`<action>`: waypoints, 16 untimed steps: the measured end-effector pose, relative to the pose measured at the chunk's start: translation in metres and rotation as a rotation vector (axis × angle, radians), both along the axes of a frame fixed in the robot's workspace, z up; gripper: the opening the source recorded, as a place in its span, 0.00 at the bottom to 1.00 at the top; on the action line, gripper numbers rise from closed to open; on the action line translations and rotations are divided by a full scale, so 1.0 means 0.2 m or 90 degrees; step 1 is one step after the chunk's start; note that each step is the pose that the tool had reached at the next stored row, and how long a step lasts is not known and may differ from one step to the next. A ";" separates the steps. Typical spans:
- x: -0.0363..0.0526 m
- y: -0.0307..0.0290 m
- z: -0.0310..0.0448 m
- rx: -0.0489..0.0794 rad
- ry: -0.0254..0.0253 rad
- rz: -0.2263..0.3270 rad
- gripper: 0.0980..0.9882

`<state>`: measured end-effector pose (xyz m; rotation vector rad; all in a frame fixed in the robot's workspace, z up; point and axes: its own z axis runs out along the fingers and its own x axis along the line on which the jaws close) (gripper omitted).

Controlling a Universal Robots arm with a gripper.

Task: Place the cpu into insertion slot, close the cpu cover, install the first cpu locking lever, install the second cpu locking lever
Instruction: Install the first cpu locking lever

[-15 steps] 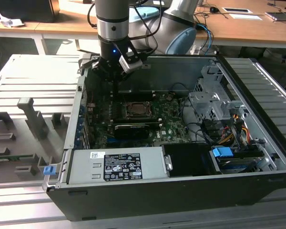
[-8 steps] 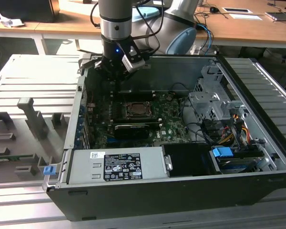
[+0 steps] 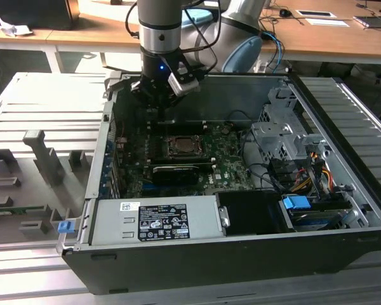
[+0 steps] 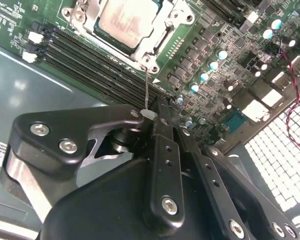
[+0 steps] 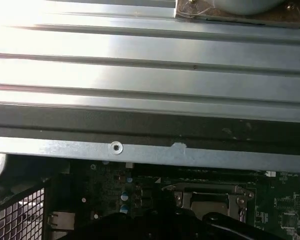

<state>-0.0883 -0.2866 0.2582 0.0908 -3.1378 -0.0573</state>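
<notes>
Item: cpu (image 4: 125,20), seated in slot (image 4: 162,37) mid-board, cover (image 4: 177,15) closed over it. Gripper (image 4: 152,117) closed on thin lever (image 4: 146,87) at the socket's corner. Step judged: locking a lever; calls for pressing down and hooking under.

Cpu (image 4: 125,20) seated in insertion slot (image 3: 181,147), cover (image 4: 160,42) closed.

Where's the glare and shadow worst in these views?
First wrist view: metal case panel blown out toward one corner, motherboard below dim. Second wrist view: evenly lit, cpu face mildly washed, hand dark. Exterior view: case interior shadowed, desks bright.
</notes>
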 end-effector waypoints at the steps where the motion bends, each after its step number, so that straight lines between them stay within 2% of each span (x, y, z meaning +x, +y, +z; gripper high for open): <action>1: 0.014 0.000 0.000 0.000 0.0000 0.000 0.01; 3: 0.059 0.000 -0.004 -0.001 0.0000 0.000 0.01; 4: 0.119 0.000 -0.015 -0.002 0.0000 0.000 0.01; 6: 0.167 0.000 -0.025 0.000 0.0000 0.000 0.01; 7: 0.173 0.000 -0.025 0.005 0.0001 0.000 0.01; 8: 0.181 0.000 -0.026 0.015 0.0000 0.000 0.01; 9: 0.195 0.000 -0.027 0.030 0.0000 0.000 0.01; 10: 0.202 0.000 -0.036 0.034 -0.0002 -0.001 0.01; 13: 0.209 0.000 -0.058 0.033 -0.0006 -0.001 0.01; 16: 0.209 -0.007 -0.077 0.033 -0.0040 0.000 0.01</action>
